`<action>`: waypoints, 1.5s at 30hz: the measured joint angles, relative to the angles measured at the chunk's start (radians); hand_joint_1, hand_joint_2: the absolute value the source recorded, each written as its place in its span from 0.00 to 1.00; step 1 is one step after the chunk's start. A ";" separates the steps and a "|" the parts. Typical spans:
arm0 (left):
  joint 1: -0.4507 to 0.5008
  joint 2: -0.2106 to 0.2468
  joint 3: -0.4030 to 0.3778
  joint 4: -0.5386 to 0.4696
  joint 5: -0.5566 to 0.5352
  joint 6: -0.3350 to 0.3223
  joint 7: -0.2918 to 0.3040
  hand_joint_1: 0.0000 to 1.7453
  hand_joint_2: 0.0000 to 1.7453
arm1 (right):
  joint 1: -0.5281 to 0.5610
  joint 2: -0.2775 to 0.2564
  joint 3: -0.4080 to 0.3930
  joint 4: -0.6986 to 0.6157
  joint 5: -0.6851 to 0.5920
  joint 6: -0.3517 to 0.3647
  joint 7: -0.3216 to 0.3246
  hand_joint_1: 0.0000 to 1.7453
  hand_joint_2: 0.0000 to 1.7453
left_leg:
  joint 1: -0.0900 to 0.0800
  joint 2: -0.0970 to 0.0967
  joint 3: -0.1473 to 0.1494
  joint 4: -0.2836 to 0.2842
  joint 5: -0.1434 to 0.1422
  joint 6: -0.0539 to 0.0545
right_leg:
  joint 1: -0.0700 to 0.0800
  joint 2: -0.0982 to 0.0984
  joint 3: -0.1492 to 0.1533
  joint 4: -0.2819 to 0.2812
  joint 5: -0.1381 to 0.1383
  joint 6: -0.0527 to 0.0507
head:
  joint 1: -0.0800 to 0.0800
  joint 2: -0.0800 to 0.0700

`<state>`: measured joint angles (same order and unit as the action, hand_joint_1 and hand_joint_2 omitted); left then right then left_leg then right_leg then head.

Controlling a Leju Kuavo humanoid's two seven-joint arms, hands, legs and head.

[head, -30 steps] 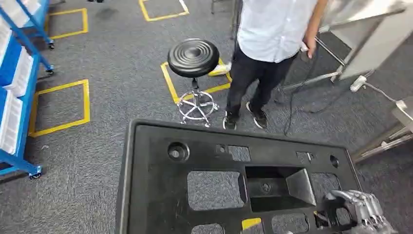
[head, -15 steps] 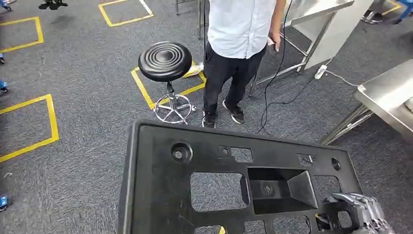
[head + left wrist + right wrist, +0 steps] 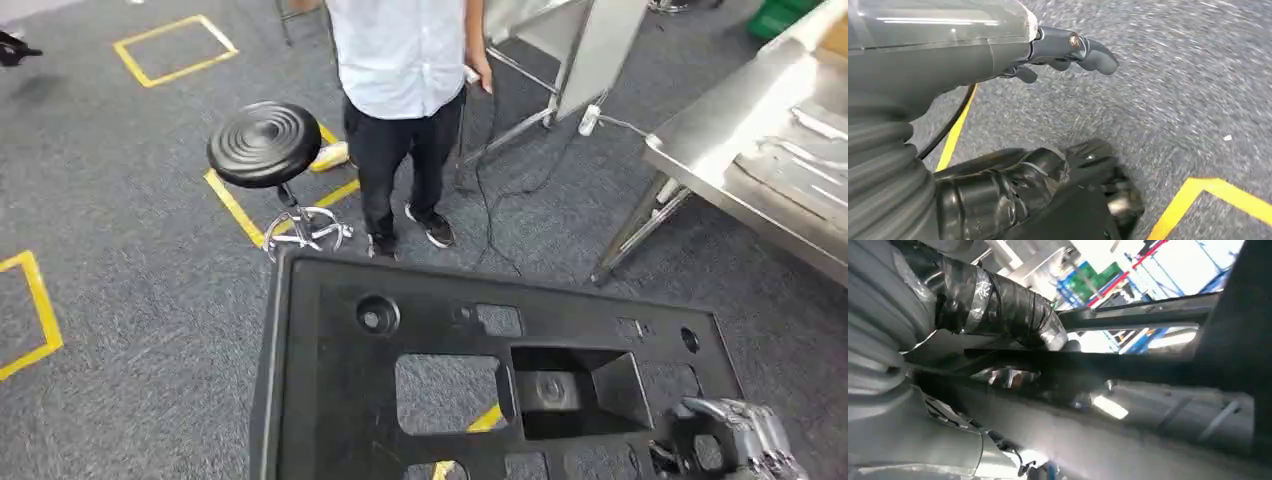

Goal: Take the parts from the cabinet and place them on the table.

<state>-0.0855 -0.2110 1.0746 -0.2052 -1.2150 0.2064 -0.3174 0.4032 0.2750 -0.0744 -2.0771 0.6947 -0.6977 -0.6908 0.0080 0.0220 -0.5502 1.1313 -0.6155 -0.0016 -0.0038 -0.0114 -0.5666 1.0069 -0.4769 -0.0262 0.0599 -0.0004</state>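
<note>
Our right hand (image 3: 745, 440) curls its fingers over the near right edge of the black moulded part (image 3: 330, 400), which stretches broad and flat away to its left; our left hand (image 3: 1068, 50) hangs holding nothing; the steel table (image 3: 760, 170) lies ahead and rightward.

L robot hand (image 3: 1068, 47): grey thumb w/ brass screw; ribbed grey cover; black cable.

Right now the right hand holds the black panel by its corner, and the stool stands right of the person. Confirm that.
Not quite. In the head view the stool stands left of the person, not right. The rest holds: the right hand grips the black panel at its near right corner.
</note>
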 joint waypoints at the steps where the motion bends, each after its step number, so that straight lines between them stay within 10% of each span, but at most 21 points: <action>1: 0.002 0.000 0.000 0.000 0.000 0.000 0.000 0.00 1.00 | 0.001 0.000 0.000 0.001 0.000 0.000 0.000 1.00 1.00 | 0.002 -0.009 -0.037 0.077 -0.033 -0.002 | 0.001 0.011 0.000 0.000 -0.001 -0.001 | -0.001 0.000; 4: 0.010 0.000 0.001 0.000 0.003 0.000 0.001 0.00 1.00 | 0.003 0.000 0.000 0.003 0.000 0.000 0.000 1.00 1.00 | 0.002 -0.012 -0.094 0.161 -0.023 -0.006 | 0.001 0.056 0.001 0.006 -0.003 -0.002 | 0.000 0.000; 7: 0.008 0.001 0.001 0.000 0.002 0.000 0.000 0.00 1.00 | 0.003 0.000 0.000 0.003 -0.002 0.000 0.000 1.00 1.00 | 0.006 -0.055 -0.002 -0.078 0.119 0.001 | -0.001 0.096 0.001 0.023 -0.013 0.007 | 0.000 0.000; 8: 0.010 0.002 0.002 0.000 0.002 -0.001 0.000 0.00 1.00 | 0.002 0.000 0.000 0.003 -0.003 0.000 0.000 1.00 1.00 | 0.007 -0.103 0.005 -0.091 0.098 0.004 | 0.002 0.103 -0.005 0.027 -0.015 0.012 | 0.000 0.000; 12: 0.005 0.002 0.002 0.000 0.005 -0.002 -0.006 0.00 1.00 | 0.006 0.001 -0.001 0.003 -0.004 0.000 0.000 1.00 1.00 | 0.005 -0.073 0.010 -0.107 0.109 0.023 | -0.004 0.145 -0.020 0.026 -0.005 0.038 | 0.000 0.000; 15: 0.006 0.001 0.003 0.000 0.006 -0.002 -0.009 0.00 1.00 | 0.005 0.000 0.000 0.003 -0.004 0.000 0.000 1.00 1.00 | 0.011 -0.035 0.017 -0.124 0.116 0.041 | -0.002 0.039 -0.063 0.120 -0.068 0.055 | 0.004 0.000; 18: 0.010 0.002 0.003 0.000 0.006 -0.003 -0.009 0.00 1.00 | 0.006 0.000 -0.001 0.005 -0.005 0.000 0.000 1.00 1.00 | 0.010 0.010 0.017 -0.123 0.111 0.042 | -0.011 0.022 -0.165 0.321 -0.142 0.068 | 0.004 0.000; 21: 0.008 0.002 0.004 0.000 0.006 -0.003 -0.010 0.00 1.00 | 0.007 0.000 0.000 0.008 -0.007 0.000 0.000 1.00 1.00 | 0.010 0.046 0.027 -0.123 0.103 0.037 | -0.015 0.007 -0.095 0.185 -0.043 0.068 | 0.004 0.000; 23: 0.008 0.001 0.004 0.000 0.006 -0.004 -0.012 0.00 1.00 | 0.005 0.000 0.000 0.008 -0.008 0.000 0.000 1.00 1.00 | 0.008 0.063 0.039 -0.124 0.095 0.028 | -0.002 -0.081 -0.011 0.026 -0.004 0.051 | 0.004 0.000; 27: 0.003 0.002 0.004 0.000 0.005 -0.009 -0.015 0.00 1.00 | 0.008 0.000 0.000 0.008 -0.008 0.000 0.000 1.00 1.00 | 0.001 0.103 0.053 -0.131 0.088 0.007 | 0.011 -0.045 -0.019 0.020 -0.005 0.031 | 0.003 0.000; 28: 0.002 0.002 0.004 0.000 0.004 -0.012 -0.015 0.00 1.00 | 0.009 0.000 -0.001 0.008 -0.008 0.000 0.000 1.00 1.00 | 0.001 0.100 0.054 -0.129 0.077 -0.002 | -0.004 -0.031 -0.006 0.004 0.003 0.020 | 0.002 0.000; 30: 0.002 0.002 0.004 0.000 0.004 -0.014 -0.016 0.00 1.00 | 0.008 0.000 0.000 0.008 -0.007 0.000 0.000 1.00 1.00 | 0.005 0.012 0.024 -0.048 0.025 -0.005 | -0.004 -0.013 -0.004 0.000 0.005 0.010 | 0.000 0.000; 33: 0.006 0.002 0.005 0.000 0.005 -0.018 -0.016 0.00 1.00 | 0.008 0.000 0.002 0.011 -0.005 0.000 0.000 1.00 1.00 | 0.006 -0.013 -0.091 0.173 -0.060 -0.009 | -0.001 0.026 -0.005 0.001 0.004 0.005 | 0.000 0.000; 35: 0.011 0.002 0.006 0.000 0.005 -0.018 -0.016 0.00 1.00 | 0.008 0.000 0.002 0.015 0.000 0.000 0.000 1.00 1.00 | 0.006 -0.013 -0.094 0.150 -0.006 -0.008 | 0.000 0.059 -0.003 0.006 0.002 0.005 | -0.001 0.000; 37: 0.009 0.002 0.006 0.000 0.005 -0.018 -0.016 0.00 1.00 | 0.008 0.000 0.002 0.017 0.001 0.000 0.003 1.00 1.00 | 0.006 -0.031 -0.031 -0.010 0.096 -0.003 | -0.002 0.086 -0.001 0.015 -0.003 0.010 | -0.001 0.000; 39: 0.010 0.002 0.007 0.000 0.005 -0.021 -0.016 0.00 1.00 | 0.005 -0.002 0.004 0.019 0.003 0.001 0.008 1.00 1.00 | 0.012 -0.118 -0.002 -0.100 0.107 0.004 | 0.003 0.105 -0.014 0.034 -0.011 0.021 | 0.000 0.000; 43: 0.006 0.002 0.007 0.000 0.005 -0.024 -0.021 0.00 1.00 | 0.006 -0.005 0.007 0.019 0.009 0.002 0.016 1.00 1.00 | 0.011 -0.074 0.002 -0.108 0.116 0.025 | -0.006 0.146 -0.028 0.030 -0.003 0.047 | 0.000 0.000; 45: 0.005 0.002 0.007 0.000 0.004 -0.025 -0.026 0.00 1.00 | 0.004 -0.010 0.008 0.019 0.010 0.001 0.020 1.00 1.00 | 0.012 -0.049 0.008 -0.117 0.118 0.039 | -0.002 0.043 -0.051 0.087 -0.043 0.055 | 0.004 0.000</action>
<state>-0.0800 -0.2094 1.0819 -0.2052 -1.2108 0.1812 -0.3433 0.4074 0.2647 -0.0660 -2.0577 0.7050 -0.6970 -0.6706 0.0199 -0.0266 -0.5422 1.0146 -0.4971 0.0376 -0.0061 0.0318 -0.6176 1.0942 -0.5196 0.0292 0.0637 0.0000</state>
